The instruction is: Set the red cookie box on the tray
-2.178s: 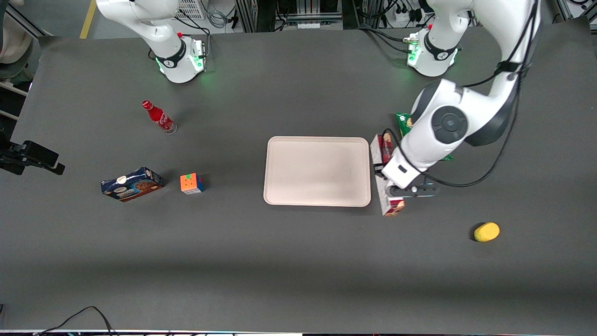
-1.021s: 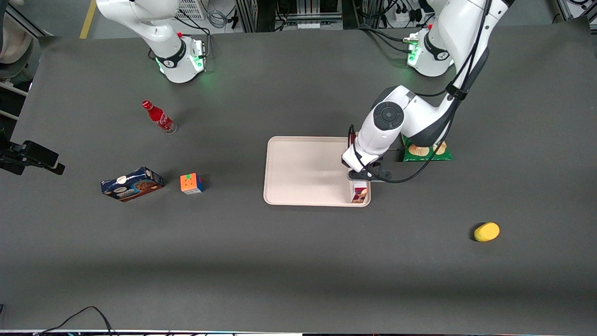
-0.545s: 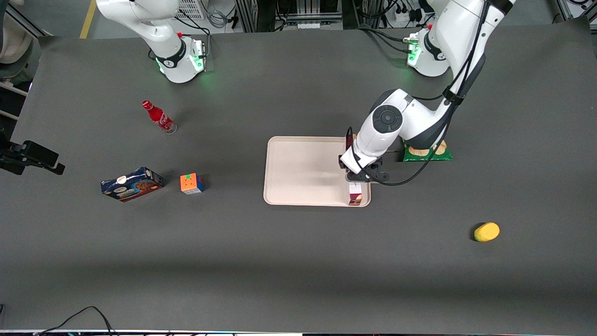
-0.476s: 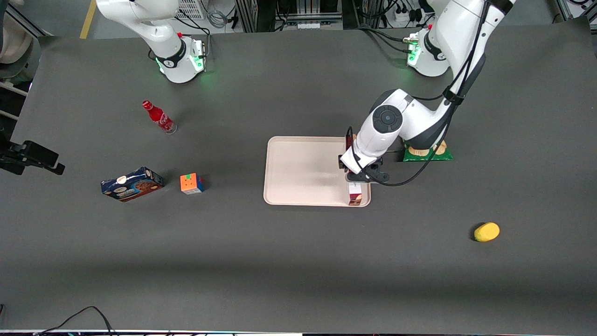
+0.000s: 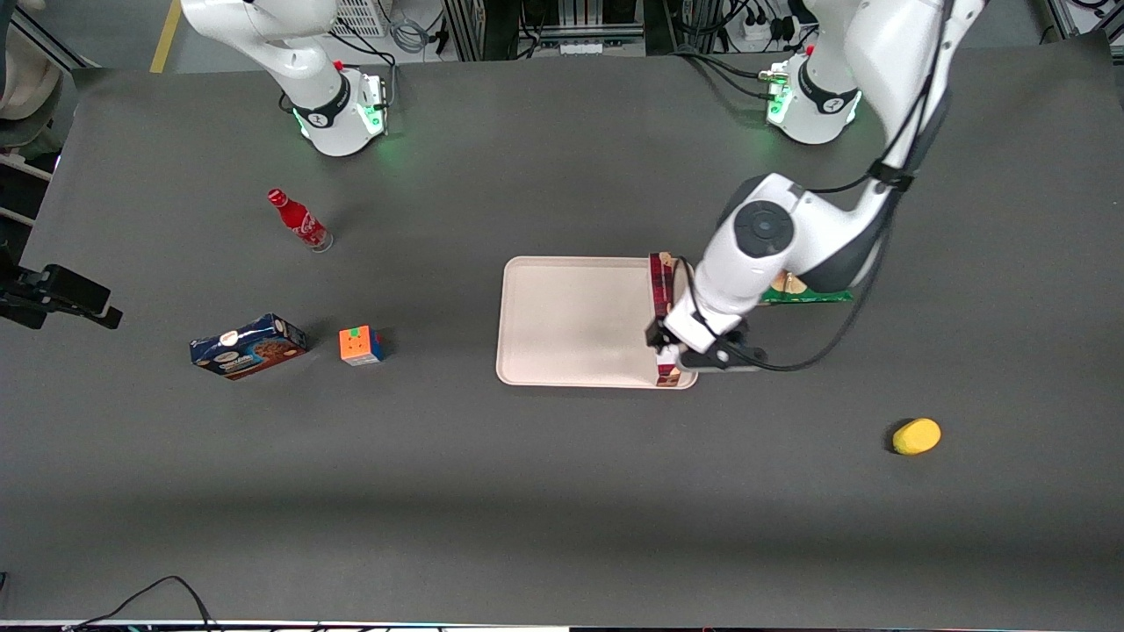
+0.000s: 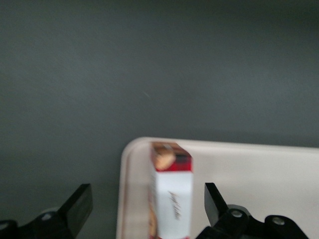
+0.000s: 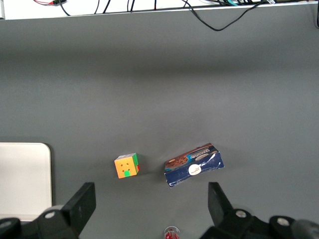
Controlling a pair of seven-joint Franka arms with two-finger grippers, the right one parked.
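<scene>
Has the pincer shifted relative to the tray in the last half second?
Yes. The pincer has moved toward the tray's camera-side corner at the working arm's end, and stands open around the red cookie box, which rests on the tray.

Middle of red cookie box (image 5: 660, 283) hidden under the arm's wrist above tray (image 5: 571, 320); gripper (image 6: 148, 211) cut off at frame edge, fingers spread clear of the box. Green snack bag (image 5: 812, 291) beside the tray mostly covered by the arm.
</scene>
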